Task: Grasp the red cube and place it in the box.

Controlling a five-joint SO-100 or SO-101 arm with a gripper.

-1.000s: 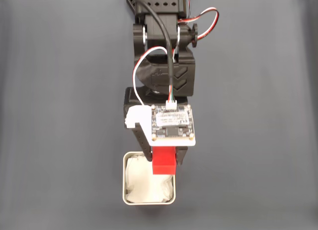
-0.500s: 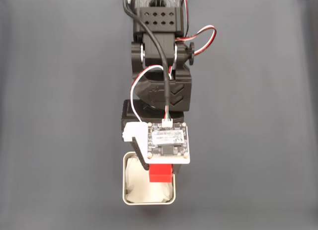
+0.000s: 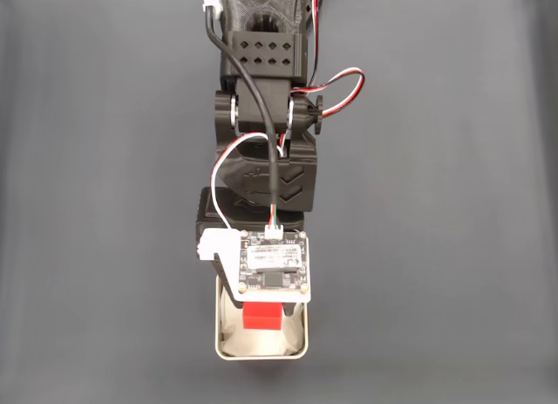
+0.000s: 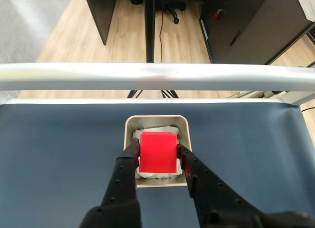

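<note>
Jaws clamping red cube [image 4: 158, 151], over box [image 4: 129, 123], table rail [image 4: 147, 76] beyond

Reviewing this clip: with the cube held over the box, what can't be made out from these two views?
- Fixed view: the gripper's fingers are hidden under the wrist circuit board, so the grip on the red cube is unseen there.
- Wrist view: the gripper clamps the cube, hiding much of the box lining.
- Both views: whether the cube touches the lining or hangs above it.

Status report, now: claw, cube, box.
Claw shut on cube. Cube held over box, not released. Nothing in the way.
</note>
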